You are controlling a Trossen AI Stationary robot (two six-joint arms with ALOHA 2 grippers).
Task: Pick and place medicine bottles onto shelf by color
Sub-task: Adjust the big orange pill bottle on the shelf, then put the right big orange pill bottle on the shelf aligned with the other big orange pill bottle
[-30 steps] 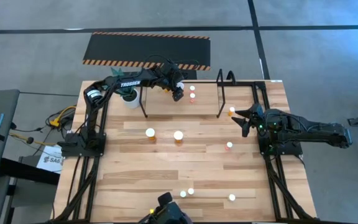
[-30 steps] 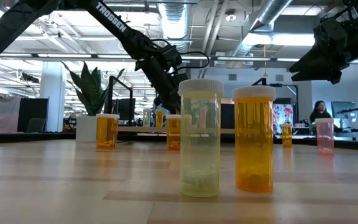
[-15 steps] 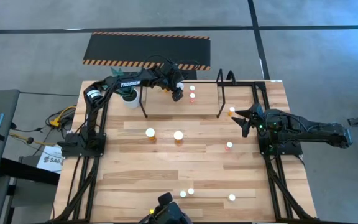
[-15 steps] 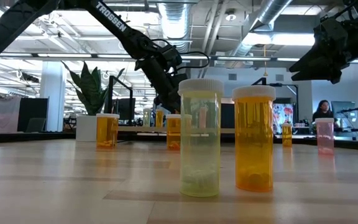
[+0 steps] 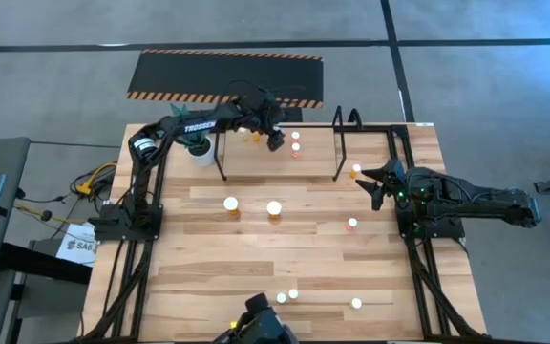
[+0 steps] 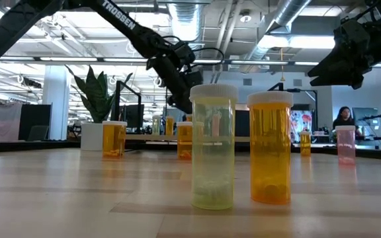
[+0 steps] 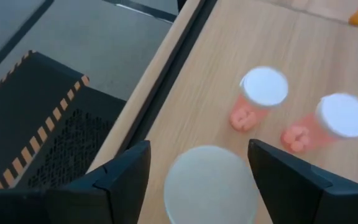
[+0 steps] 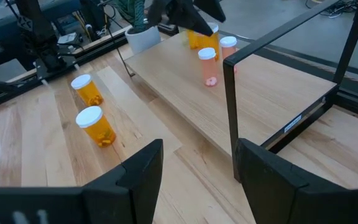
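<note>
The worktop [image 5: 208, 258] looks the same as a second ago: loose medicine bottles are scattered across it, two white-capped ones [image 5: 231, 204] near its middle and more toward the near edge. The change is over the shelf [image 5: 304, 164] at the back. There the left claw [image 5: 275, 141] has spread its fingers and risen a little, and an orange bottle [image 5: 254, 137] now shows beside it from above, where the arm hid that spot before. My reading is that the bottle between the left claw's fingers has just been set down and let go, so one placement is finished and the arm is free for another. The right claw [image 5: 375, 186] has not moved; it waits open and empty beside the shelf's right upright. The left wrist view adds that the open fingers straddle a blurred white cap [image 7: 209, 183] without gripping it, and that two pink bottles [image 7: 261, 96] stand just beyond on the same board. Only the right wrist view shows the body under the left claw to be orange [image 8: 199, 38], apart from the pink pair. The low view instead fills with a yellow bottle [image 6: 212, 145] and an orange bottle [image 6: 270, 147] left on the worktop.
</note>
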